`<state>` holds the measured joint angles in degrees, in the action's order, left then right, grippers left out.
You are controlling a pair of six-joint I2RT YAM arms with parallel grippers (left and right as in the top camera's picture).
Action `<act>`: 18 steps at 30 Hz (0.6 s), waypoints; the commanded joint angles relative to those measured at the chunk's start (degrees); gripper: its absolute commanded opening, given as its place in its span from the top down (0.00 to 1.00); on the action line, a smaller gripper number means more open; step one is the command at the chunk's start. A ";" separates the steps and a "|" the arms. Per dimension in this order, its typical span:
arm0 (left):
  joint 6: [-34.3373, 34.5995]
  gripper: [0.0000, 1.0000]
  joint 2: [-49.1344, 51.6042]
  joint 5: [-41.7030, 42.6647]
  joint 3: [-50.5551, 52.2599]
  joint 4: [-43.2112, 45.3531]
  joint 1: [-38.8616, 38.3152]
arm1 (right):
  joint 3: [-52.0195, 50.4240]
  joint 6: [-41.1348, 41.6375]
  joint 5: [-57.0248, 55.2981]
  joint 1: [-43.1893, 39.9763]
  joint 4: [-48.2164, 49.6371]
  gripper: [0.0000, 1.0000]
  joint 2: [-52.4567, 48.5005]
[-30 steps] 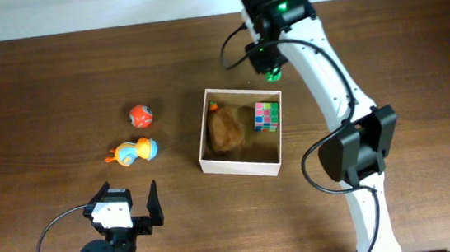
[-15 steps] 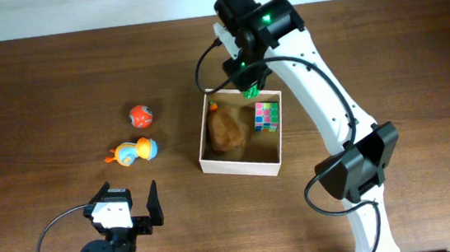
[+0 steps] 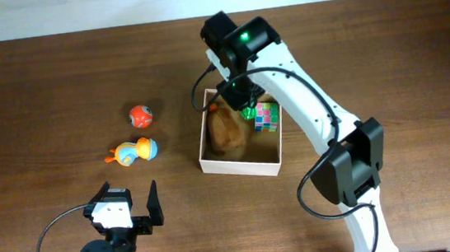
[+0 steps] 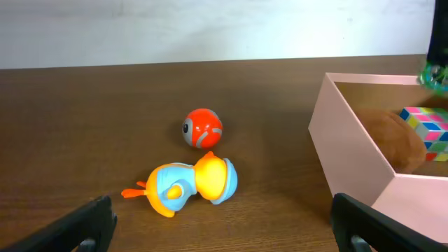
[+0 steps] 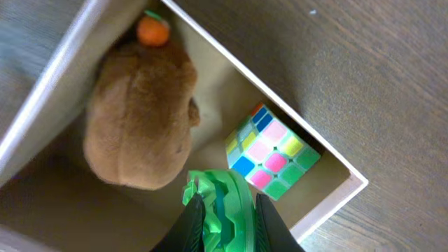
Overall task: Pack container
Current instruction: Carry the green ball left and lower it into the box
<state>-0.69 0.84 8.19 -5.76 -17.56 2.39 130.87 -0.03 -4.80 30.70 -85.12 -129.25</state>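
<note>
Two toys already sit in the container [image 3: 239, 167], which lies mid-tabletop [image 3: 38, 78] in the overhead view: a brown plush [image 3: 225, 130] on its left side and a colour cube [image 3: 267, 116] in its far right corner. The right pincer [image 3: 246, 111] hangs over the container's far half, between those two, pinching a green toy [image 3: 247, 113]. The left pincer [image 3: 125, 206] rests at the near edge, spread wide, well apart from the container.

From the left wrist, the left pincer [image 4: 224, 227] grips nothing. A red ball [image 4: 202, 128] and a duck toy [image 4: 189, 185] lie on the bare wood ahead, with the container's thin wall [image 4: 350, 161] to the right. The ball will likely roll away if one finger clips it.

From the right wrist, the right pincer [image 5: 225, 220] is pressed onto the green toy [image 5: 222, 199], directly above the container's floor [image 5: 63, 210], over the narrow gap between plush [image 5: 140, 133] and cube [image 5: 273, 154]. Let go from this height, the toy could strike the cube or the plush's rounded back and bounce over the low wall. Lowering off-centre could press on the plush or shove the light box. The toy hangs well above the floor.
</note>
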 commanded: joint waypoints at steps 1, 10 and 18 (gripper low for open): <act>-1.09 0.01 -0.55 0.59 0.26 0.00 0.39 | -2.67 2.97 -5.84 1.40 1.81 0.84 1.49; -1.09 0.01 -0.55 0.59 0.26 0.00 0.39 | -8.96 7.02 -18.88 3.72 8.52 0.84 1.40; -1.09 0.01 -0.55 0.59 0.26 0.00 0.39 | -16.13 6.97 -27.63 7.32 13.66 0.84 1.38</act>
<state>-0.69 0.84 8.19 -5.76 -17.56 2.39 116.62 6.04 -26.74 36.29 -72.10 -129.25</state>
